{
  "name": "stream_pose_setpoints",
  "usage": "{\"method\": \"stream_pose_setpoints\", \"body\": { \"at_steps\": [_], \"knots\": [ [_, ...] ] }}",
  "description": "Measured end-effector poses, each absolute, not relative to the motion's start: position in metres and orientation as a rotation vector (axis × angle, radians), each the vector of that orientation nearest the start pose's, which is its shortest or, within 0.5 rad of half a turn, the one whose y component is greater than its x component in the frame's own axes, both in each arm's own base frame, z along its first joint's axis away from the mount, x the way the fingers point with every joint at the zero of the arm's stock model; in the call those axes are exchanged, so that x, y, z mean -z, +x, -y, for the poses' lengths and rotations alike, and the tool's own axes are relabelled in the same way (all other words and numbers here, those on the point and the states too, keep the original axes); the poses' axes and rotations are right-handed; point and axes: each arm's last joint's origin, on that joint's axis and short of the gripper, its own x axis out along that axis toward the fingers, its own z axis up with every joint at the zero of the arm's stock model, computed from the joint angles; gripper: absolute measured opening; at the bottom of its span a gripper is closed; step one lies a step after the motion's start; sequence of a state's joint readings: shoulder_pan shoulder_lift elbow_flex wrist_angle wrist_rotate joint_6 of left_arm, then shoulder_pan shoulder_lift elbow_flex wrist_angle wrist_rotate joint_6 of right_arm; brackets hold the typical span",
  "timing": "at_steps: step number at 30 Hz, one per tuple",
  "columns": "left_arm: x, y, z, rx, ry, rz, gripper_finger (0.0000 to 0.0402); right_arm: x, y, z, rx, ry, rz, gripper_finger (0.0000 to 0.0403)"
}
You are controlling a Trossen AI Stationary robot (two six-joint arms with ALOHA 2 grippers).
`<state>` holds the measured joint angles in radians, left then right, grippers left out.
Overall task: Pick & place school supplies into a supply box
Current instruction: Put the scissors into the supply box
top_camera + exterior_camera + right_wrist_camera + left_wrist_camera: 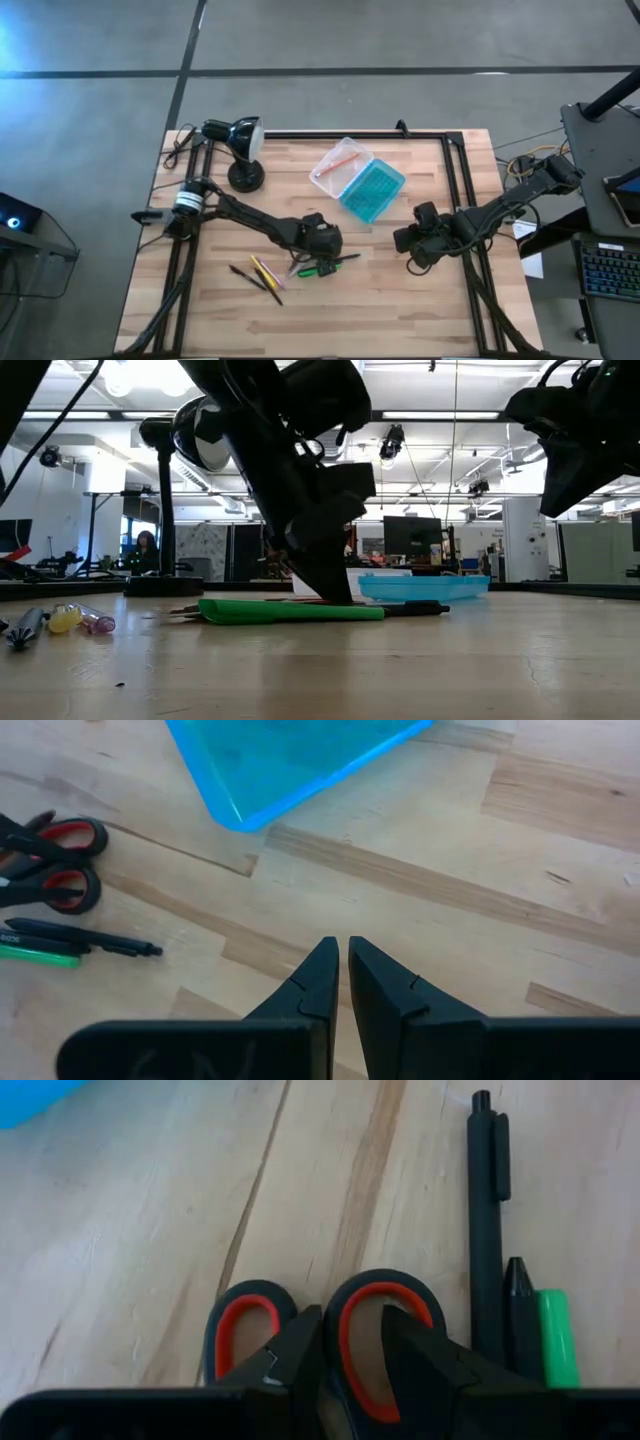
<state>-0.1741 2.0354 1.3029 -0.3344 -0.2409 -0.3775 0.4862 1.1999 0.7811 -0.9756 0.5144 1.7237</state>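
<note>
The red-handled scissors (245, 1330) lie flat on the wood under my left gripper (350, 1330), which is down at the table (322, 240) and part open around one handle loop. A dark pen (487, 1230) and the green marker (556, 1335) lie right beside them. Yellow and pink pencils and dark pens (262, 275) lie nearer the table's near-left. The supply box (357, 178) lies open on the table, its teal half (372, 192) toward my right gripper and its clear half (338, 163) beyond. My right gripper (343, 955) is shut, empty and raised (412, 240) to the right of the supplies. My left gripper is part open around the inner side of one handle loop (345, 1345). One finger (405, 1345) stands inside that loop and the other (300, 1350) in the gap between the two loops. The fingers come from above, pointing down. The scissors lie flat on the table.
A black desk lamp (240, 140) stands near the table's far-left corner, behind my left arm. A black frame rail (455, 170) runs along the far and right edges. Bare wood lies between the two grippers and along the near edge (400, 320).
</note>
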Motion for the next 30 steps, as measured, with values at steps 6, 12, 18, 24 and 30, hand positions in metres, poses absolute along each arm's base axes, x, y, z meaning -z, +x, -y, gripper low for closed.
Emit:
{"method": "stream_pose_setpoints", "body": {
  "at_steps": [6,12,18,24,30],
  "knots": [
    [-0.128,0.401,0.063,-0.264,-0.109,-1.048,0.0092,-0.213,0.173,-0.075,0.959,0.836,-0.791,0.0022],
    [-0.154,0.398,0.061,-0.293,-0.116,-1.018,0.0092,-0.212,0.173,-0.075,0.964,0.834,-0.792,0.0022],
    [-0.191,0.398,0.059,-0.347,-0.103,-0.94,0.0092,-0.21,0.172,-0.075,0.97,0.826,-0.798,0.0022],
    [-0.182,0.39,0.054,-0.454,-0.222,-0.982,0.0092,-0.209,0.171,-0.074,0.971,0.825,-0.798,0.0022],
    [-0.163,0.381,0.054,-0.479,-0.252,-1.011,0.0092,-0.208,0.171,-0.074,0.971,0.824,-0.798,0.0022]
  ]
}}
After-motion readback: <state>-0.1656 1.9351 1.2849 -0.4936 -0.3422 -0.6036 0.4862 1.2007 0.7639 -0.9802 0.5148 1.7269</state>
